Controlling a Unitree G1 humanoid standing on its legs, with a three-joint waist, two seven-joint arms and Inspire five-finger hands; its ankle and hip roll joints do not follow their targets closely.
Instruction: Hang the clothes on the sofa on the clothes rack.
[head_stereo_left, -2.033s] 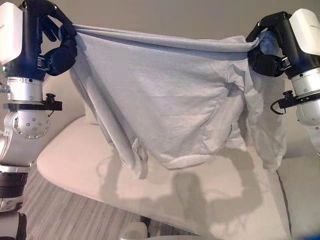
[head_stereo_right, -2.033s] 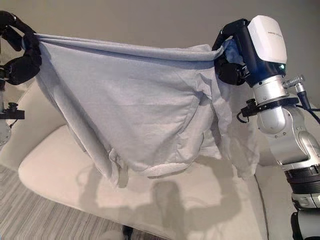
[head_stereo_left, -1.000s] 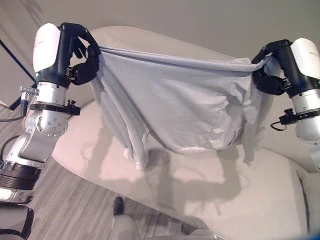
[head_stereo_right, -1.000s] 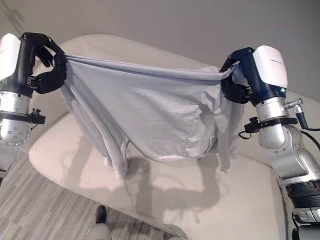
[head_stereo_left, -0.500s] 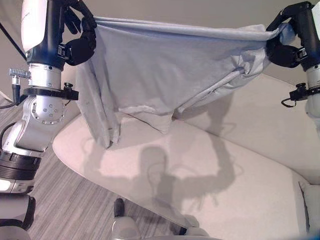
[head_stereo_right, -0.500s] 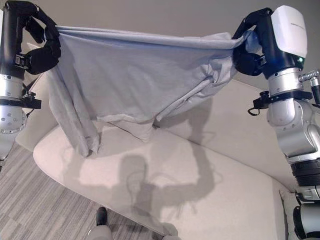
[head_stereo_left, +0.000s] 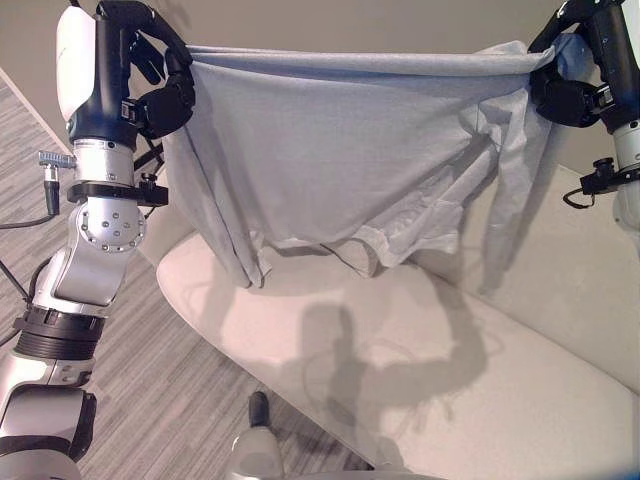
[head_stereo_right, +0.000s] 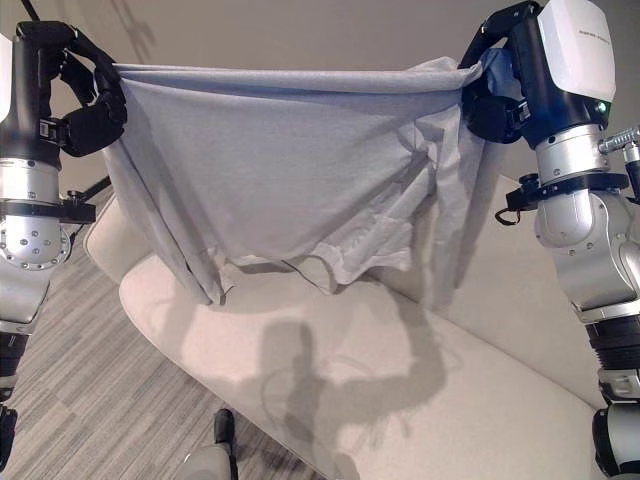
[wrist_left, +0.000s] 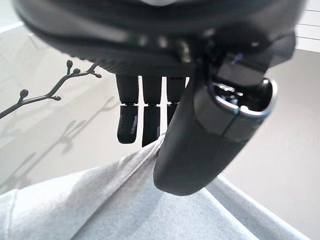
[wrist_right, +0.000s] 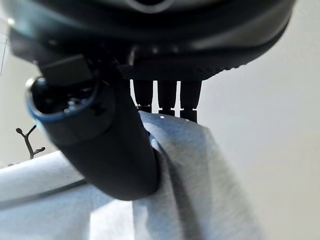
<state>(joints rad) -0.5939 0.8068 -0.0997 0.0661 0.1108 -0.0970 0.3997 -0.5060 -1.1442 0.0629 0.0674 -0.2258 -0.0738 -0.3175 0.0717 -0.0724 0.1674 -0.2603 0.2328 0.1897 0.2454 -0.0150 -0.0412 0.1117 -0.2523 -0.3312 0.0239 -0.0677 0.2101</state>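
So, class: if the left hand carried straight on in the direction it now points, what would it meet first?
Probably the plain wall. In its wrist view the left hand, pinching the grey garment, points towards that wall, where a thin dark branch juts in to one side. Depth is unclear, so this is a guess.

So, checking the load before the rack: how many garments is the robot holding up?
1: a grey shirt stretched above the sofa, pinched by the left hand and right hand. Folds could hide another.

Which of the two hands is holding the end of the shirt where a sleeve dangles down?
Both. The grey shirt bunches at the right hand and a long sleeve hangs below it; by the left hand a sleeve hangs down too.
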